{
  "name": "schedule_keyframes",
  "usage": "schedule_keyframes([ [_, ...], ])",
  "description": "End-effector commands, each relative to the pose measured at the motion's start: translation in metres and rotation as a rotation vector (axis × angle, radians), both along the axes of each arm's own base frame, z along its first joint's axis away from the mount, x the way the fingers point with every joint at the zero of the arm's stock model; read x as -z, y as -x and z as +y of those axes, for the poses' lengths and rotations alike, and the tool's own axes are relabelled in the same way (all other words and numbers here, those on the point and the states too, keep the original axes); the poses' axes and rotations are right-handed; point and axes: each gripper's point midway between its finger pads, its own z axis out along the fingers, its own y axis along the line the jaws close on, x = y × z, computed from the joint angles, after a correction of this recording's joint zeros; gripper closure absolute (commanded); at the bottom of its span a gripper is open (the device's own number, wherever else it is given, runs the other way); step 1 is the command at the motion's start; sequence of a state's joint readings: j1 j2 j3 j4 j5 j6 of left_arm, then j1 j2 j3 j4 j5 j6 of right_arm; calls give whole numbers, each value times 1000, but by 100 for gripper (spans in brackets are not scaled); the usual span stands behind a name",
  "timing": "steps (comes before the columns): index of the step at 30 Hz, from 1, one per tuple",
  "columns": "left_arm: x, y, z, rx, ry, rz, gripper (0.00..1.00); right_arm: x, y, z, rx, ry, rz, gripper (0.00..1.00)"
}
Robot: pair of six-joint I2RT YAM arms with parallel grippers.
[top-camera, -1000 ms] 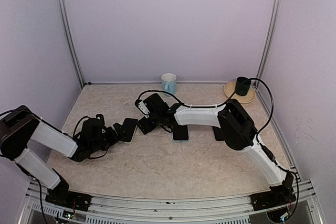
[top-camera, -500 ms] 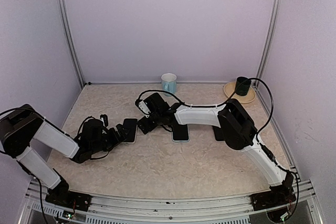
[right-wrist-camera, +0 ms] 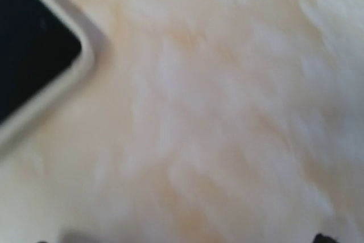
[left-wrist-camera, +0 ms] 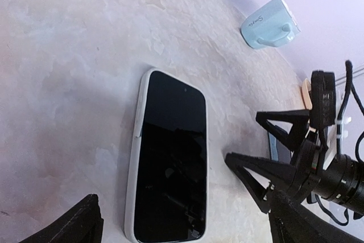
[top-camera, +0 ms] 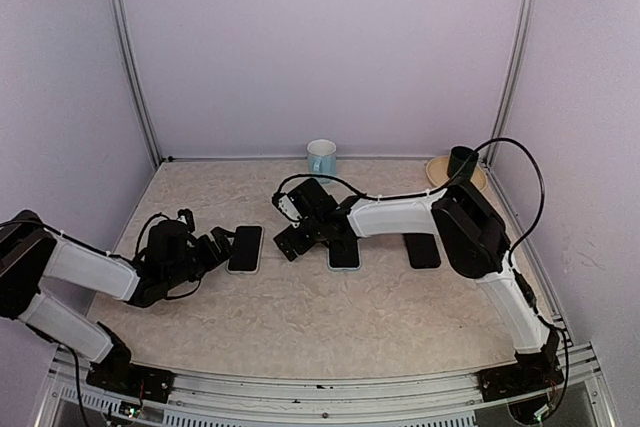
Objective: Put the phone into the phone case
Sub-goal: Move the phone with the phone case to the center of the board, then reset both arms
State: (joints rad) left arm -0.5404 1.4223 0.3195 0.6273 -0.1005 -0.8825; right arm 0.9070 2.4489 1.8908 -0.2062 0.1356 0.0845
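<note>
The phone (top-camera: 246, 248) lies flat on the table (top-camera: 300, 317) between the left hand (top-camera: 219, 245) and right hand (top-camera: 288, 244).

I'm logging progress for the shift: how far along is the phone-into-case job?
Done, it seems: the phone lies face up inside the white case, flat on the table. In hand: nothing; left tool and right tool are open, both clear of it. Left: probably only pulling the arms back.
</note>
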Motion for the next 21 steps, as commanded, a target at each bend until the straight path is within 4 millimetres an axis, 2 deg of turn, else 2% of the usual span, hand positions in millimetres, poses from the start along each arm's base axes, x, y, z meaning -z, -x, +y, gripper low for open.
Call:
schedule_keyframes([
  [1, -21, -10, 9, -33, -60, -49, 1, -52, 5, -18, -5, -34, -50, 0],
  [5, -37, -12, 9, -26, -89, -80, 1, -80, 19, -40, 11, -50, -78, 0],
  [10, -59, -15, 16, -39, -159, -122, 1, -117, 34, -80, 59, -69, -120, 0],
  [15, -75, -17, 27, -85, -215, -156, 1, -153, 40, -134, 139, -141, -146, 0],
  [21, -82, -20, 33, -130, -237, -172, 1, -163, 36, -208, 262, -170, -159, 0],
])
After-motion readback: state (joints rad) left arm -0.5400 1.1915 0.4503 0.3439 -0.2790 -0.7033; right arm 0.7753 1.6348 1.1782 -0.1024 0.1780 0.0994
